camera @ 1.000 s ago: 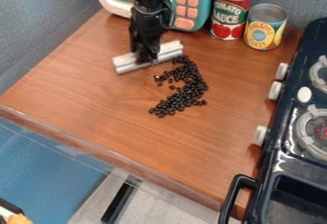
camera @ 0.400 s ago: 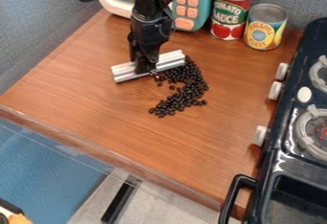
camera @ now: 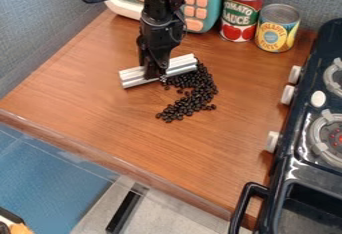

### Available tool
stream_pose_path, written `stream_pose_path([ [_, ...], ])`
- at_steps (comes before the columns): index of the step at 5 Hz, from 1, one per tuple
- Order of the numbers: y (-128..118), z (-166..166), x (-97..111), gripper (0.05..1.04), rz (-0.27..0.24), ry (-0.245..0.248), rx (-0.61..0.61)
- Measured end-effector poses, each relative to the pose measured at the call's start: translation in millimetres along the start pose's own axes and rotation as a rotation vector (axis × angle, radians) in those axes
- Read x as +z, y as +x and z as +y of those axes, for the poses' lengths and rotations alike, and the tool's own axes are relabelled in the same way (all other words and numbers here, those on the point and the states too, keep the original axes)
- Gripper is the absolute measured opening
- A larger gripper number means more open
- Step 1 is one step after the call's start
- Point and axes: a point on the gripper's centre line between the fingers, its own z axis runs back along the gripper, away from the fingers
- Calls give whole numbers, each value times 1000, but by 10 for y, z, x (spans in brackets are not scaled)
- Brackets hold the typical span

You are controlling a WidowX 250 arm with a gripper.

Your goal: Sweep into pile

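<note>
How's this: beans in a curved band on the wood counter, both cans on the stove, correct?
Not the stove: in the camera view both cans stand on the wood counter. The beans do lie there in a curved band.

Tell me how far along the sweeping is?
Partway, I'd say. Most beans already lie together in a curved band. The hand has the silvery bar against the band's upper end. Left: the lower end trails away, so it isn't a compact pile.
</note>
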Motion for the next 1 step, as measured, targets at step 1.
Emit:
stream_pose_path([
  [1,-31,-54,20,338,-7,3,-10],
])
